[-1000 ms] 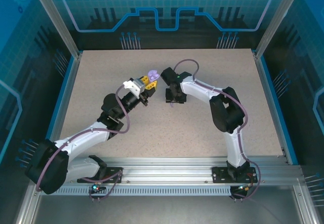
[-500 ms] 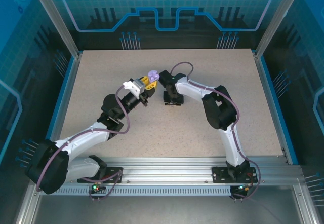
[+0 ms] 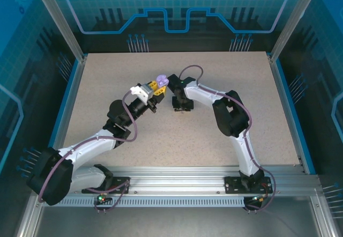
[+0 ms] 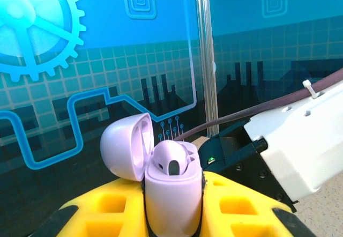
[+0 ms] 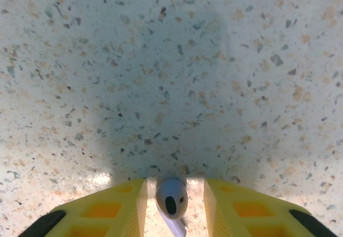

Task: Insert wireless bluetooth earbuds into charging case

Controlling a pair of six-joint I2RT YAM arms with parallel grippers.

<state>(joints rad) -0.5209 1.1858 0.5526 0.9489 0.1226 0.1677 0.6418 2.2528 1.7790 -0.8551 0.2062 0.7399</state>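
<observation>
Speckled table [image 3: 107, 87] sits inside blue-printed glass walls [image 4: 107, 60]. Left end effector [image 3: 158, 88] clamps a lilac charging case [image 4: 171, 194] upright, its lid [image 4: 124, 146] hinged open and a seated earbud [image 4: 172, 161] inside. The right arm's white wrist [image 4: 300, 140] crowds just beside it. Right end effector [image 3: 182, 107] points down at the table, its yellow fingers [image 5: 107, 210] flanking a pale earbud [image 5: 171, 197], a slim gap on each side, unclamped.

speckled beige counter [image 3: 107, 81] under the fingers [image 5: 107, 215], a soft shadow ahead of them. blue rim [image 3: 67, 103] along counter edges. beyond the fingers, translucent blue panels [image 3: 177, 6] printed with grid, gear [image 4: 60, 52], circuit lines. aluminium posts [image 3: 60, 22] at corners.
</observation>
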